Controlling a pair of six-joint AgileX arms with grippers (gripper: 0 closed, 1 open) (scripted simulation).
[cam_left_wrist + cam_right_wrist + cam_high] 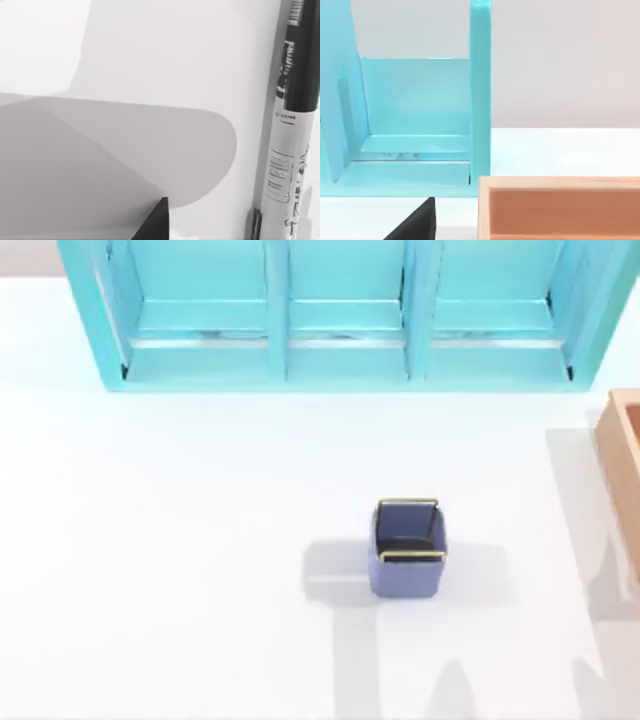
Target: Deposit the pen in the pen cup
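**Pen on the table, cup standing apart**

Where the left wrist view looks down on the white table (150, 60), the pen (292, 125) lies along the right edge of the frame, dark above and pale with printing below. A dark fingertip (155, 222) of the left gripper juts in at the bottom centre, apart from the pen; whether that gripper is spread or closed I cannot tell. In the top view the pen cup (408, 548) stands upright right of centre, gold-rimmed, dark inside. Farther back, the turquoise shelf unit (340, 320) spans the upper frame, and the tan wooden box (622, 455) meets the right edge. The right wrist view shows a dark fingertip (417, 222) at bottom left, its grip unreadable.
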